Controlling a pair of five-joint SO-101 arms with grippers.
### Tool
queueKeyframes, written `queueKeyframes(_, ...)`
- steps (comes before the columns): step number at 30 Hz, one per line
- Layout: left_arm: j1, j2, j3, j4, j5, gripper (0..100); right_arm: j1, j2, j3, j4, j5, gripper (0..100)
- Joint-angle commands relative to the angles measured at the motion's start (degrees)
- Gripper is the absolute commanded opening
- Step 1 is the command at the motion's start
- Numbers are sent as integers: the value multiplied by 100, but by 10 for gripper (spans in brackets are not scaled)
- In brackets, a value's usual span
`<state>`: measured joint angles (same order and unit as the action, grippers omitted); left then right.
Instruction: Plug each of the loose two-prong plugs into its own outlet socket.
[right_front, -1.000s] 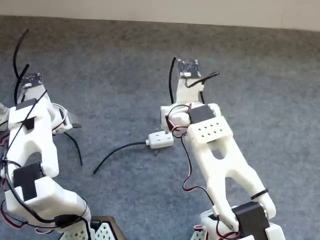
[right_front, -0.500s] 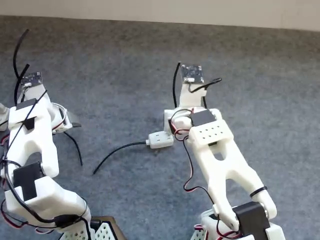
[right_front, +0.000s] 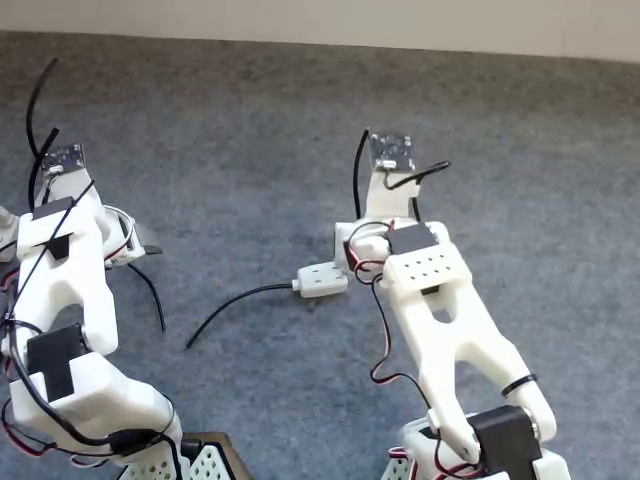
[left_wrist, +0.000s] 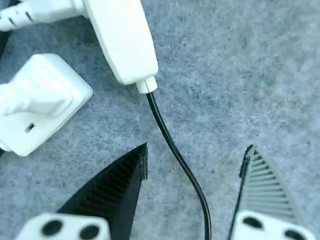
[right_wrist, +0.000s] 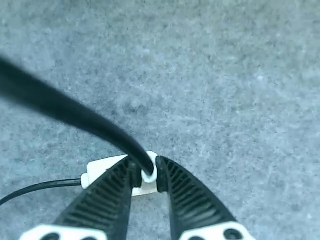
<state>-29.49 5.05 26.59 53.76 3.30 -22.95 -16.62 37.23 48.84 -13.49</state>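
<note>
On the left of the high view we see the left arm (right_front: 60, 280) bent low over the grey carpet (right_front: 240, 130). Its wrist view shows the left gripper (left_wrist: 196, 152) spread wide. The black finger (left_wrist: 117, 182) and the pale finger (left_wrist: 260, 182) are well apart, with nothing held. A thin black cord (left_wrist: 172, 150) runs over the carpet between them, touching neither. It ends in a long white connector (left_wrist: 122, 40) just beyond the fingertips. Beside that connector lies a squat white block (left_wrist: 42, 100) with a small slot in its side. We cannot tell whether this block is a plug or a socket.

Nearer the middle of the high view a white outlet socket (right_front: 322, 279) lies flat on the carpet. Its black cable (right_front: 225, 305) curves away towards the left arm's side. The right arm (right_front: 430, 290) stands just beside the socket, with its wrist hanging over the socket's right end. In the right wrist view we see the right gripper (right_wrist: 146, 167) closed tight on a small white plug (right_wrist: 148, 173). The plug's black lead (right_wrist: 60, 107) rises out between the fingers towards the camera. The plug sits directly above the outlet socket, but we cannot tell whether its prongs are in the socket or only over it.
</note>
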Motion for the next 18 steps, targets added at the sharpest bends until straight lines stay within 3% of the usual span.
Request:
queueKeyframes(1, -13, -40, -13, -62, 44, 306, -40, -22, 66, -40, 62, 5)
queueKeyframes(18, -4, -40, -13, -70, 44, 306, -593, -13, 101, -40, 62, 5)
